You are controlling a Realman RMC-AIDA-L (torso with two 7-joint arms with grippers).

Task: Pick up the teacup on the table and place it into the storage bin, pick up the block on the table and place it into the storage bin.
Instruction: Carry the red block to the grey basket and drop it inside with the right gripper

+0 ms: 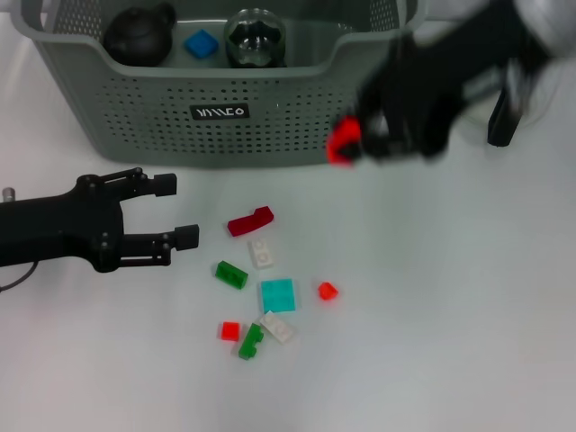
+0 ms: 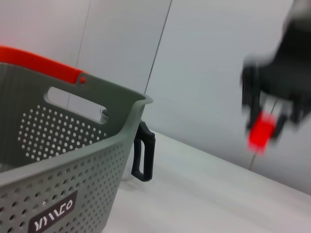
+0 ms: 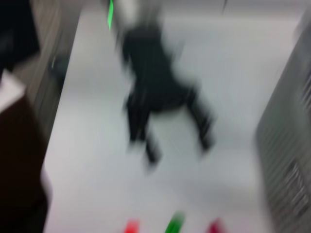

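The grey-green storage bin stands at the back, also seen in the left wrist view. Inside lie a dark round vessel, a blue block and a clear glass vessel; I cannot tell which is the teacup. My right gripper hangs just in front of the bin's right front corner, shut on a red block; the left wrist view shows the same gripper and block. My left gripper rests open and empty at the left, well above the table.
Several loose blocks lie mid-table: dark red, white, green, teal, small red. A black handle of a glass pot stands right of the bin, also in the left wrist view.
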